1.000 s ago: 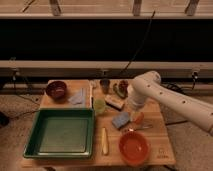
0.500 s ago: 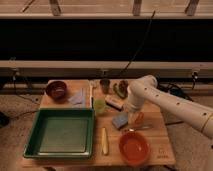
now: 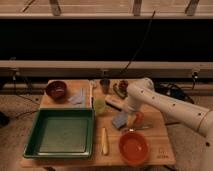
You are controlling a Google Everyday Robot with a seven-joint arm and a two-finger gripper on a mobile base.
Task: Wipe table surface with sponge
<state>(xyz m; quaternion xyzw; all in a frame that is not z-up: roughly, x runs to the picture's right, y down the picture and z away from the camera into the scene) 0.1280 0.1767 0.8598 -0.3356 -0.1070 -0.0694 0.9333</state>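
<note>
A blue-grey sponge (image 3: 119, 120) lies on the wooden table (image 3: 160, 142), right of the table's middle. My gripper (image 3: 128, 116) is at the end of the white arm (image 3: 165, 107), which reaches in from the right. The gripper is down at the sponge's right edge and seems to touch it. An orange object (image 3: 138, 118) sits just right of the gripper.
A green tray (image 3: 60, 133) fills the front left. An orange bowl (image 3: 134, 147) and a yellow banana-like object (image 3: 104, 140) are at the front. A dark red bowl (image 3: 56, 90), a pale cloth (image 3: 79, 98), a green cup (image 3: 100, 106) and a dark cup (image 3: 104, 85) stand at the back.
The arm has moved lower toward the sponge. The sponge has stayed in about the same place.
</note>
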